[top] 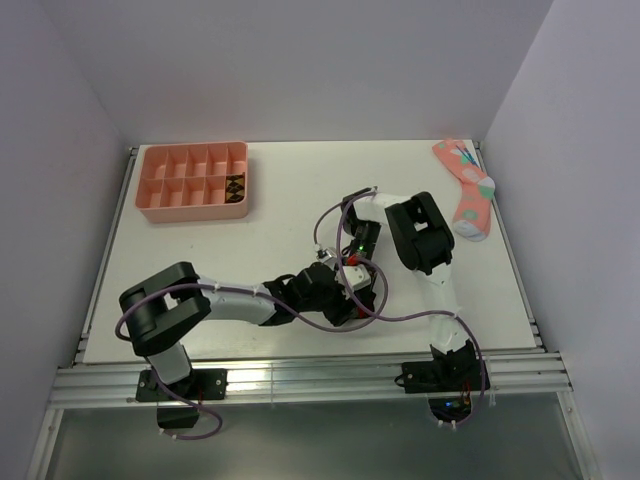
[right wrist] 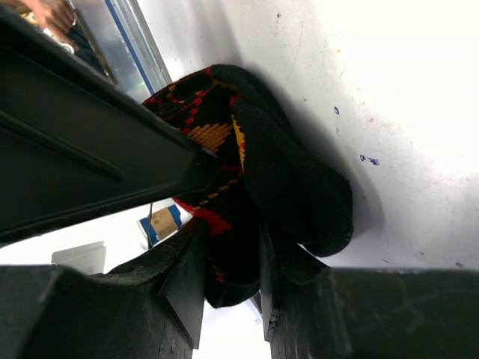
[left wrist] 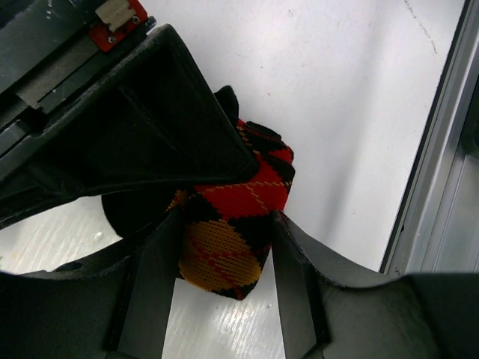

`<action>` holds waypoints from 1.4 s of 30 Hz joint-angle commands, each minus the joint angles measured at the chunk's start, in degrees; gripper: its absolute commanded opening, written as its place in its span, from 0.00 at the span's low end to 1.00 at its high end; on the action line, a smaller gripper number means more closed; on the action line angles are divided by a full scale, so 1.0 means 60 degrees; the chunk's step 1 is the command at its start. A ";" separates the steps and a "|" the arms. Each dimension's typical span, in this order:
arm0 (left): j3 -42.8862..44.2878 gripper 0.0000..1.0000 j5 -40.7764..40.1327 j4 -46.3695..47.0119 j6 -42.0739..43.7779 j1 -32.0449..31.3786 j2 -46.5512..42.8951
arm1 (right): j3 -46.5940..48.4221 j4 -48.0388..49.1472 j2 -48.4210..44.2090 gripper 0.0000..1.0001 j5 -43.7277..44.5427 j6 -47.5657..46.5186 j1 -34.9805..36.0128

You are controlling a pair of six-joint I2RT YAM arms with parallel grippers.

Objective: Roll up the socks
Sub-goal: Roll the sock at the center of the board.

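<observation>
Tabletop [top: 280, 200] near its front edge: right gripper clamps socks, left gripper [left wrist: 223, 250] still closing on them.

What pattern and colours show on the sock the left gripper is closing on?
Black argyle sock with red and orange diamonds, clearest in the left wrist view.

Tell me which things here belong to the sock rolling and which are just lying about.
Job: argyle socks, gripped by right pincer, left pincer still closing on them.
Lying about: pink sock; tray, dark patterned bundle in one compartment.
</observation>
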 commanded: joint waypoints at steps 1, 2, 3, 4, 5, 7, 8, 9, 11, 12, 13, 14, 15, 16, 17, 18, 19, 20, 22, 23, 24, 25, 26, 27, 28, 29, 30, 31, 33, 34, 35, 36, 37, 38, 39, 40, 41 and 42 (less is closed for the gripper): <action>0.0151 0.55 0.0659 0.0614 -0.0397 0.0051 0.0391 | 0.0206 0.0920 0.0489 0.32 0.1063 -0.0379 0.0072; 0.0151 0.54 0.0718 0.0701 -0.0514 0.0066 0.0479 | 0.0191 0.0920 0.0489 0.32 0.1019 -0.0393 0.0087; 0.0151 0.53 0.0820 0.0774 -0.0661 0.0095 0.0625 | 0.0177 0.0935 0.0489 0.32 0.1019 -0.0393 0.0072; 0.0093 0.53 0.0908 0.0906 -0.0807 0.0154 0.0684 | 0.0162 0.0935 0.0475 0.32 0.0990 -0.0393 0.0072; 0.0034 0.52 0.1083 0.1023 -0.1128 0.0169 0.0728 | 0.0133 0.0964 0.0489 0.32 0.0990 -0.0379 0.0072; -0.0112 0.47 0.1245 0.1316 -0.1524 0.0256 0.0875 | 0.0074 0.1081 0.0460 0.32 0.0960 -0.0306 0.0072; -0.0156 0.44 0.1405 0.1375 -0.1657 0.0300 0.0919 | 0.0045 0.1096 0.0460 0.32 0.0960 -0.0291 0.0072; -0.0244 0.37 0.1479 0.1448 -0.1760 0.0315 0.0963 | 0.0030 0.1111 0.0446 0.32 0.0946 -0.0291 0.0072; -0.0318 0.29 0.1524 0.1449 -0.2023 0.0374 0.1021 | -0.0101 0.1358 0.0344 0.32 0.0975 -0.0130 0.0072; -0.0361 0.21 0.1626 0.1405 -0.2097 0.0388 0.1065 | -0.0145 0.1505 0.0314 0.33 0.0989 -0.0086 0.0087; -0.0376 0.17 0.1685 0.1347 -0.2301 0.0432 0.1109 | -0.0175 0.1579 0.0285 0.33 0.1004 0.0016 0.0072; -0.0362 0.10 0.1743 0.1274 -0.2390 0.0447 0.1124 | -0.0248 0.1666 0.0241 0.33 0.1019 0.0089 0.0058; -0.0376 0.07 0.1874 0.1244 -0.2478 0.0476 0.1211 | -0.0277 0.1783 0.0182 0.33 0.1019 0.0163 0.0072; -0.0377 0.04 0.1934 0.1113 -0.2638 0.0520 0.1241 | -0.0336 0.1988 0.0124 0.33 0.0917 0.0279 0.0043; -0.0391 0.01 0.2007 0.1098 -0.2727 0.0535 0.1270 | -0.0409 0.2062 -0.0051 0.40 0.0844 0.0367 0.0014; -0.0507 0.00 0.2051 0.1126 -0.2858 0.0579 0.1329 | -0.0453 0.2309 -0.0183 0.45 0.0771 0.0484 -0.0030; -0.0552 0.00 0.2167 0.1083 -0.3077 0.0680 0.1358 | -0.0569 0.2442 -0.0315 0.50 0.0683 0.0732 -0.0132; -0.0581 0.00 0.2256 0.1039 -0.3152 0.0739 0.1431 | -0.0643 0.2603 -0.0650 0.56 0.0668 0.0880 -0.0176; -0.0596 0.00 0.2285 0.0893 -0.3327 0.0857 0.1578 | -0.0731 0.2912 -0.0959 0.61 0.0580 0.1232 -0.0381; -0.0611 0.00 0.2344 0.0834 -0.3372 0.0886 0.1636 | -0.0732 0.2956 -0.1265 0.62 0.0420 0.1305 -0.0469; -0.0640 0.00 0.2359 0.0819 -0.3445 0.0901 0.1680 | -0.0732 0.3116 -0.1428 0.63 0.0317 0.1552 -0.0571; -0.0655 0.00 0.2432 0.0834 -0.3576 0.0901 0.1695 | -0.0688 0.3219 -0.1575 0.63 0.0229 0.1729 -0.0674; -0.0655 0.00 0.2447 0.0776 -0.3621 0.0901 0.1710 | -0.0673 0.3336 -0.1852 0.63 0.0054 0.1890 -0.0907; -0.0611 0.00 0.2432 0.0688 -0.3650 0.0916 0.1783 | -0.0673 0.3598 -0.1985 0.64 -0.0020 0.2269 -0.1025; -0.0582 0.00 0.2447 0.0644 -0.3708 0.0916 0.1841 | -0.0717 0.3775 -0.2131 0.64 -0.0079 0.2461 -0.1157; -0.0538 0.00 0.2534 0.0629 -0.3738 0.0930 0.1900 | -0.0746 0.3922 -0.2423 0.64 -0.0123 0.2623 -0.1434; -0.0509 0.00 0.2535 0.0527 -0.3796 0.0945 0.2031 | -0.0790 0.4228 -0.2556 0.64 -0.0211 0.2856 -0.1582; -0.0465 0.00 0.2607 0.0468 -0.3826 0.0960 0.2119 | -0.0964 0.4434 -0.2891 0.65 -0.0241 0.2989 -0.1714; -0.0420 0.00 0.2812 0.0482 -0.3899 0.1033 0.2280 | -0.1141 0.4800 -0.3201 0.65 -0.0343 0.3064 -0.2137; -0.0449 0.00 0.2929 0.0540 -0.3972 0.1062 0.2310 | -0.1301 0.4904 -0.3507 0.65 -0.0372 0.3064 -0.2285; -0.0479 0.00 0.3061 0.0570 -0.4016 0.1120 0.2340 | -0.1390 0.4977 -0.3655 0.65 -0.0402 0.3049 -0.2431; -0.0479 0.00 0.3135 0.0570 -0.4060 0.1208 0.2398 | -0.1478 0.5079 -0.3787 0.65 -0.0532 0.2933 -0.2752; -0.0465 0.00 0.3193 0.0454 -0.4090 0.1267 0.2456 | -0.1609 0.5080 -0.4034 0.64 -0.0592 0.2845 -0.2900; -0.0363 0.00 0.3266 0.0366 -0.4075 0.1325 0.2573 | -0.1654 0.5095 -0.4138 0.64 -0.0650 0.2757 -0.3046; -0.0289 0.00 0.3311 0.0220 -0.4075 0.1428 0.2647 | -0.1727 0.5023 -0.4241 0.64 -0.0724 0.2466 -0.3323; -0.0144 0.00 0.3384 -0.0014 -0.4061 0.1458 0.2720 | -0.1858 0.4964 -0.4460 0.64 -0.0840 0.2275 -0.3471; -0.0070 0.00 0.3500 -0.0132 -0.4061 0.1501 0.2880 | -0.1947 0.4978 -0.4592 0.63 -0.0870 0.1983 -0.3589; 0.0004 0.00 0.3719 -0.0220 -0.4090 0.1603 0.2954 | -0.2194 0.5007 -0.4753 0.63 -0.0885 0.1820 -0.3778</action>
